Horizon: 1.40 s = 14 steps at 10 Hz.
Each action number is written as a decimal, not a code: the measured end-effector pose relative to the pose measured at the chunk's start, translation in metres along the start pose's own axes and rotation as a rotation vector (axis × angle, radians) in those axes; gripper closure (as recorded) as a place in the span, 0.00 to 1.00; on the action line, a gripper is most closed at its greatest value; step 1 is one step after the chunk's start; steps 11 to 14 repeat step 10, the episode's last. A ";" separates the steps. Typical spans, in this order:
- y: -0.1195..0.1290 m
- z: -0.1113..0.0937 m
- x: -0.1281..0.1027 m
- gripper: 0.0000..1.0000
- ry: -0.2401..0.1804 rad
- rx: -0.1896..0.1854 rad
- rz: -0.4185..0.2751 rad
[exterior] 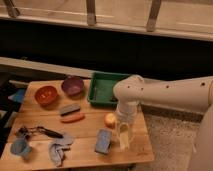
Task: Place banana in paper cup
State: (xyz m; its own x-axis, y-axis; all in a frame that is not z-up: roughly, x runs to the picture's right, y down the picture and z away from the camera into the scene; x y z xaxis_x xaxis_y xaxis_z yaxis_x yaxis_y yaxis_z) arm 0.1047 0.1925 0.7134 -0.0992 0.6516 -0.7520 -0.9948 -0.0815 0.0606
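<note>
My gripper (124,136) hangs straight down from the white arm over the front right part of the wooden table (85,131). A pale yellow, elongated shape, the banana (123,143), shows right at the gripper's lower end, close to the table's front edge. I cannot tell whether it is held or lies on the table. The paper cup does not show; it is hidden or out of view.
A round orange fruit (110,119) and a blue sponge (103,141) lie just left of the gripper. A green tray (97,90) stands behind it. An orange bowl (46,95), a purple bowl (73,85), a carrot-like stick (72,118), a blue mug (19,147) and a cloth (59,148) lie further left.
</note>
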 end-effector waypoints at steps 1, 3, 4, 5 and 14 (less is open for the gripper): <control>-0.002 -0.002 -0.003 0.34 -0.008 0.004 0.007; -0.008 -0.012 -0.010 0.34 -0.038 0.018 0.022; -0.013 -0.024 -0.016 0.34 -0.070 0.030 0.037; -0.019 -0.035 -0.025 0.34 -0.101 0.040 0.052; -0.048 -0.077 -0.077 0.34 -0.258 -0.002 0.140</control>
